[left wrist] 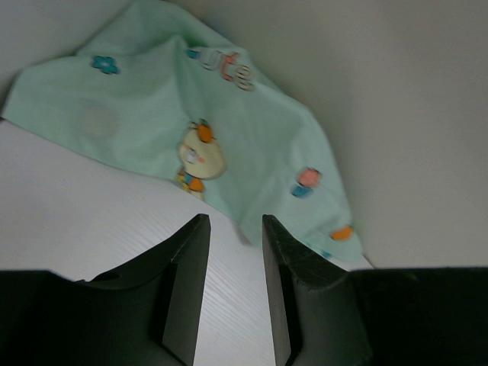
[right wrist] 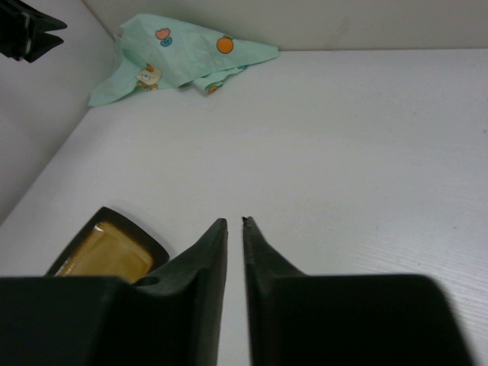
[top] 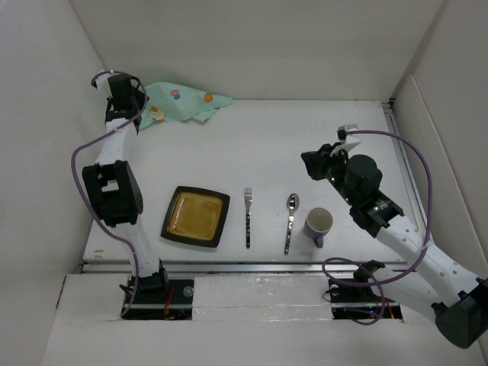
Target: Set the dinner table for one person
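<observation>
One plate (top: 195, 216), one fork (top: 248, 217), one spoon (top: 290, 221) and one mug (top: 319, 226) lie in a row on the dinner table (top: 267, 145), behind the right gripper (right wrist: 235, 223), mug nearest; its jaws are nearly closed, empty; one cloth (left wrist: 229, 130) lies just ahead of the left gripper (left wrist: 235, 221), jaws parted, empty.

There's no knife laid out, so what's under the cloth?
The cloth lies crumpled in the far left corner of the table. No handle or edge sticks out from it in any view. Whatever is beneath is covered, so I cannot tell.
</observation>
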Controlling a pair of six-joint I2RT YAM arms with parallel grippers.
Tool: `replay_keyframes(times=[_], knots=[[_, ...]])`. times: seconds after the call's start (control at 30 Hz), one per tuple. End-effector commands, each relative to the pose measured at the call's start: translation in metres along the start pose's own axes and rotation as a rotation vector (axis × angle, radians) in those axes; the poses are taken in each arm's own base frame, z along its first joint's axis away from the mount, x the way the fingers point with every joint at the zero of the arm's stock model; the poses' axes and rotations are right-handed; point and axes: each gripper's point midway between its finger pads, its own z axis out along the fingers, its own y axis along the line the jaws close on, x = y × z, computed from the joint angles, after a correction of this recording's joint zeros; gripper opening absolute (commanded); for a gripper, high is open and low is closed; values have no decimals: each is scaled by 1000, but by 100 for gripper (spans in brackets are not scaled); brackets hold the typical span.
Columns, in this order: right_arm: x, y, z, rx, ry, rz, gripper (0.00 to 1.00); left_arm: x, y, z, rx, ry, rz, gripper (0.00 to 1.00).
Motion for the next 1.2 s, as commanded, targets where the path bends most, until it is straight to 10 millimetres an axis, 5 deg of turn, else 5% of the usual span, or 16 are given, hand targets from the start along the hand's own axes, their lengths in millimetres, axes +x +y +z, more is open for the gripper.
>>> replay_keyframes(times=[0.0, 0.1, 0.33, 0.67, 0.73, 0.77, 0.83, 0.9, 1.17], knots=[[-5, 6, 4, -41, -26, -7, 29, 1, 53, 28, -196, 42, 37, 31], [5, 15, 14, -83, 1, -12, 46, 8, 82, 58, -270, 55, 68, 40], [30, 29, 31, -122, 58, -1, 51, 55, 116, 125, -316, 152, 86, 47], [53, 60, 62, -191, 134, -30, 52, 91, 129, 164, -268, 209, 105, 68], [56, 60, 68, -188, 143, -37, 51, 101, 127, 168, -232, 235, 108, 50], [55, 60, 69, -182, 140, -37, 51, 102, 127, 168, -231, 236, 105, 32], [54, 56, 70, -160, 135, -38, 51, 106, 124, 167, -207, 253, 97, 23], [48, 55, 68, -153, 118, -38, 51, 112, 123, 161, -193, 282, 93, 4], [36, 53, 75, -122, 60, -14, 50, 134, 81, 104, -104, 358, 203, 0]])
